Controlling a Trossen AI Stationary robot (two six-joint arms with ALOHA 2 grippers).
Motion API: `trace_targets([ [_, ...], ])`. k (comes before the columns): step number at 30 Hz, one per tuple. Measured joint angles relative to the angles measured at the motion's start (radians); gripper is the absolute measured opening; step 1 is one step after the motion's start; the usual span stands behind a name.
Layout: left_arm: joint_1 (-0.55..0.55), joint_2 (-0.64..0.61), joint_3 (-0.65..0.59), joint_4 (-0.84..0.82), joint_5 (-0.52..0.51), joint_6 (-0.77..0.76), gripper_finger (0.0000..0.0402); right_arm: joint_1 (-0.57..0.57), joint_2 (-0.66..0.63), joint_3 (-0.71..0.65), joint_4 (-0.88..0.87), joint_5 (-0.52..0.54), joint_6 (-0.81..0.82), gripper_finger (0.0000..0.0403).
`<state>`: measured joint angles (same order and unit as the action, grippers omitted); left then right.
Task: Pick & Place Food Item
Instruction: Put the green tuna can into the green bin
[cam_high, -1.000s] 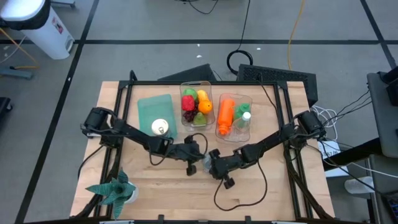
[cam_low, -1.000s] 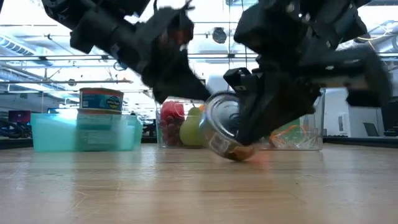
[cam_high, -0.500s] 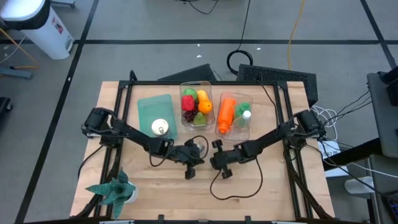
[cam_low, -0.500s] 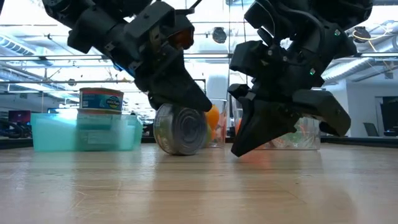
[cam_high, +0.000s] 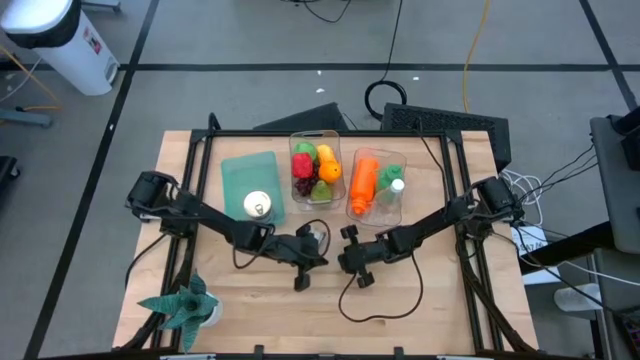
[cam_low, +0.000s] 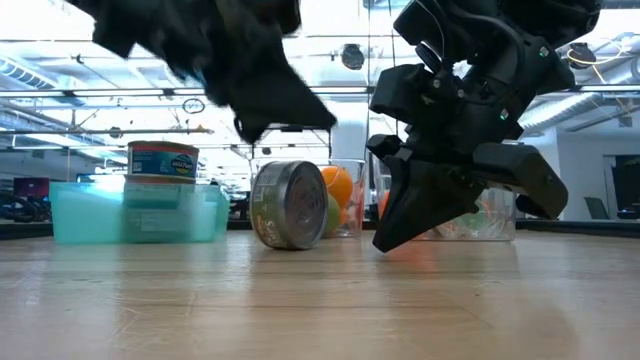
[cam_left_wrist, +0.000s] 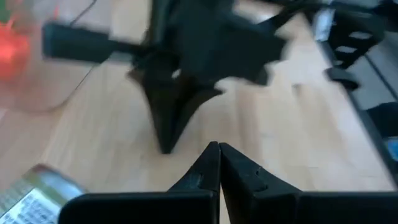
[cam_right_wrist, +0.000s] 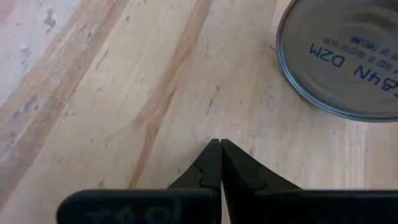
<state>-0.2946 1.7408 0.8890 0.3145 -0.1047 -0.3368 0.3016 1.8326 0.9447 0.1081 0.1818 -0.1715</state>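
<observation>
Both grippers are pinched shut with nothing in them. The right gripper (cam_right_wrist: 219, 149) points down at the wood, the left gripper (cam_left_wrist: 217, 152) hangs opposite it. One can (cam_low: 290, 205) lies on its side on the table (cam_high: 440, 310), free, between the two and just beside the right tips. A second can (cam_low: 162, 160) stands in the teal tray (cam_low: 90, 215). Two clear bins hold fruit and bottles.

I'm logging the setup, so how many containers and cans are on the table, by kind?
Teal bins: 1
Clear tubs: 2, one with fruit, one with bottles
Cans: 2, one in the teal bin, one on its side on the table
Total: 5
</observation>
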Motion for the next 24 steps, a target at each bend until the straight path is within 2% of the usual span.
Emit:
trace_targets([
  [4,-0.032,-0.075,0.0,-0.05,-0.028,0.017,0.0007,0.0,0.0,0.0,0.001,-0.001,0.002,0.0],
  [6,-0.056,-0.109,0.0,-0.112,-0.116,-0.005,0.0007,0.001,0.0,0.0,0.001,-0.002,0.002,0.0],
  [10,-0.118,-0.13,0.0,-0.233,-0.374,-0.077,0.0009,0.001,-0.001,0.0,0.007,0.001,0.002,0.0],
  [13,-0.154,-0.129,0.0,-0.291,-0.419,-0.109,0.0029,0.001,-0.001,0.0,0.033,0.0,0.002,0.0],
  [15,-0.175,-0.128,0.0,-0.306,-0.435,-0.137,0.0054,0.001,-0.001,0.0,0.048,0.0,0.001,0.0],
  [18,-0.205,-0.128,0.0,-0.309,-0.507,-0.099,0.0108,0.001,-0.001,0.0,0.06,0.005,0.001,0.0],
  [22,-0.223,-0.125,-0.001,-0.322,-0.577,-0.095,0.0203,0.0,-0.001,0.0,0.079,0.016,-0.001,0.0],
  [24,-0.212,-0.124,-0.004,-0.348,-0.584,-0.138,0.0257,0.001,-0.001,0.0,0.098,0.061,-0.005,0.0],
])
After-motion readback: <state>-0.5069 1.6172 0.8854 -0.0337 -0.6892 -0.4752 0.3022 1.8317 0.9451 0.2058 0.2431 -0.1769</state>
